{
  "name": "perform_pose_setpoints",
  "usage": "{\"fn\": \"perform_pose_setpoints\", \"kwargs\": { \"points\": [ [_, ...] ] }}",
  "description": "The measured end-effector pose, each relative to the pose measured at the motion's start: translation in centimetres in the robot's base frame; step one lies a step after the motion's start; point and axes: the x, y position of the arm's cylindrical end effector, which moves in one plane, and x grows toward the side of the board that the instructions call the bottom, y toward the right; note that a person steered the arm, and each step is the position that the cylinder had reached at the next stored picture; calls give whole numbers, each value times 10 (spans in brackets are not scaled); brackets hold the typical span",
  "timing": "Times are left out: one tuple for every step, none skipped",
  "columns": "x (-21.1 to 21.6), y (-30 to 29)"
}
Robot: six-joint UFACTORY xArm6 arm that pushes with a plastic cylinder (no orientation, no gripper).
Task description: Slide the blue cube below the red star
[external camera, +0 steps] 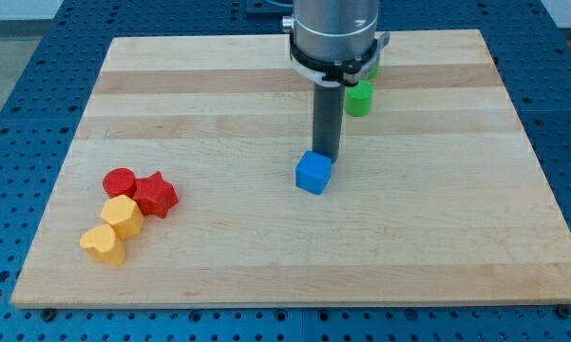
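Observation:
The blue cube (314, 173) sits near the middle of the wooden board (437, 247). My tip (327, 158) touches its upper right side. The red star (156, 195) lies far off at the view's left, next to a red round block (120, 180). The arm's grey body hides the board's top middle.
Two yellow blocks (123, 215) (103, 243) lie just below the red ones. A green block (360, 97) shows right of the rod, with another green block (372, 66) partly hidden behind the arm. The blue house-shaped block seen earlier is hidden.

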Motion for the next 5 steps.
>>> {"fn": "perform_pose_setpoints", "kwargs": {
  "points": [
    [19,0],
    [40,0],
    [57,0],
    [67,-2],
    [79,-9]
  ]
}}
